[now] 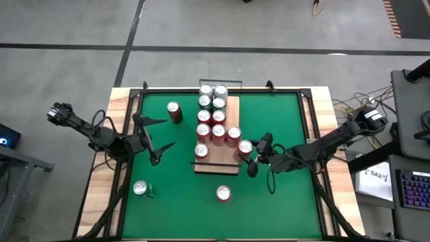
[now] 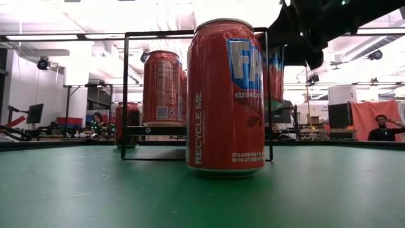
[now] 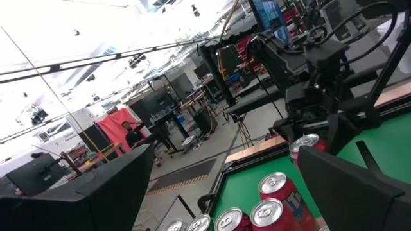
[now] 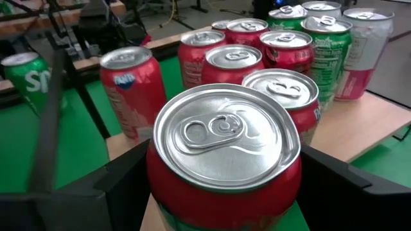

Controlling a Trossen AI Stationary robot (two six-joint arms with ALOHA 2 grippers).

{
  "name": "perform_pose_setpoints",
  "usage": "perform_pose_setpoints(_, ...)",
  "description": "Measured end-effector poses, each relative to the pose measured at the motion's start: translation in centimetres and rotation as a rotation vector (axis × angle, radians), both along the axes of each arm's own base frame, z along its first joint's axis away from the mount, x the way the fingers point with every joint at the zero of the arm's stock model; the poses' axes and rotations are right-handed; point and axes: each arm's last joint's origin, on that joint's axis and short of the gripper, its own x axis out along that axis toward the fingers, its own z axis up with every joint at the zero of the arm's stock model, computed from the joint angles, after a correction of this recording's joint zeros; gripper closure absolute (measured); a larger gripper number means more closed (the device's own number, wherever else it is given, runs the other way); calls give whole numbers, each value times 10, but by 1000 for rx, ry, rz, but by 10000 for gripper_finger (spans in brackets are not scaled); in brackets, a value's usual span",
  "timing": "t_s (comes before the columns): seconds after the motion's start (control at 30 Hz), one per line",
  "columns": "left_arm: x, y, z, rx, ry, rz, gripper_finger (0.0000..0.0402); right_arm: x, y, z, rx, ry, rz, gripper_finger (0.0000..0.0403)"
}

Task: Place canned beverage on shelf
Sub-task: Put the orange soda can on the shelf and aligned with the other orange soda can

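While the green mat covers most of the table, the shelf lies along its middle, a pale board carrying rows of red and green cans. The left arm waits over the mat's left side, its gripper spread wide and holding nothing. The right gripper sits at the shelf's right edge, fingers either side of a red can, which stands at that edge beside another red can. Loose on the mat: a red can at upper left, a green can at lower left, a red can below the shelf.
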Motion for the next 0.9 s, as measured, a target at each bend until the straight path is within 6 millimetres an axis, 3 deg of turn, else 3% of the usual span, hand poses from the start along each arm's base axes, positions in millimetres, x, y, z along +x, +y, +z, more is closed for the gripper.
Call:
perform_pose_setpoints(0.5,2,0,-1,7,7,7,31,21,0,-26,-22,10,-5,103)
perform_pose_setpoints(0.9,2,0,-1,13,9,8,31,23,1,-29,-30,9,-1,100)
